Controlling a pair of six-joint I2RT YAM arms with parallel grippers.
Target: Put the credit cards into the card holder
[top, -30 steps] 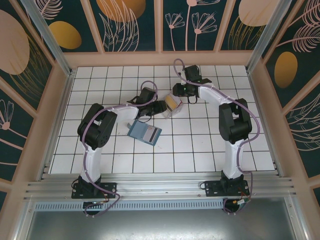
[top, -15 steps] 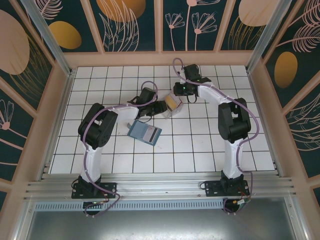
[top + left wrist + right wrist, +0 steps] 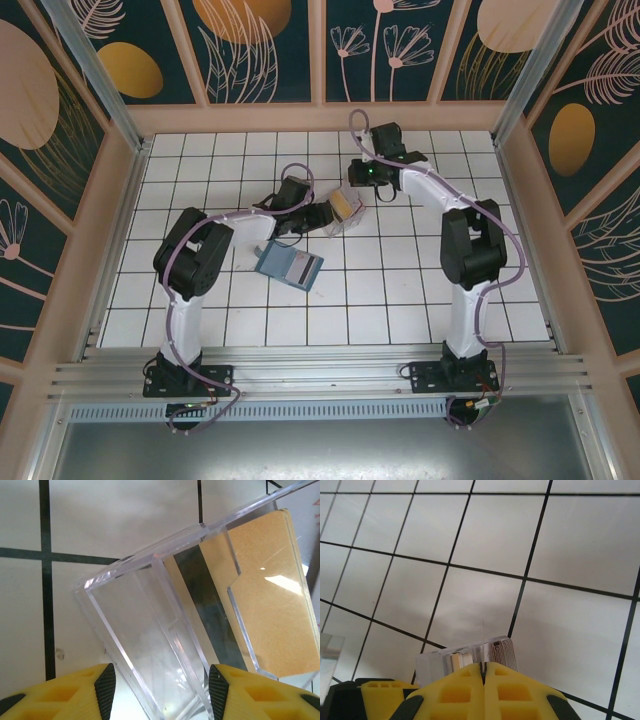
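Tiled floor: teal wallet nr card holder

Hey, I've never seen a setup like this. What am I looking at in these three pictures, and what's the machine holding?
These are two robot arms, a left arm and a right arm, bolted to a white tiled table. The wide picture looks down from above and behind them. The two close-ups come from a camera on each wrist. A teal wallet lies on the table. The left end effector is still open around a clear holder, tilted, with a gold card inside. The right end effector is shut. A hair-thin line rises from between its fingers, perhaps another card seen edge-on, but I can't tell.
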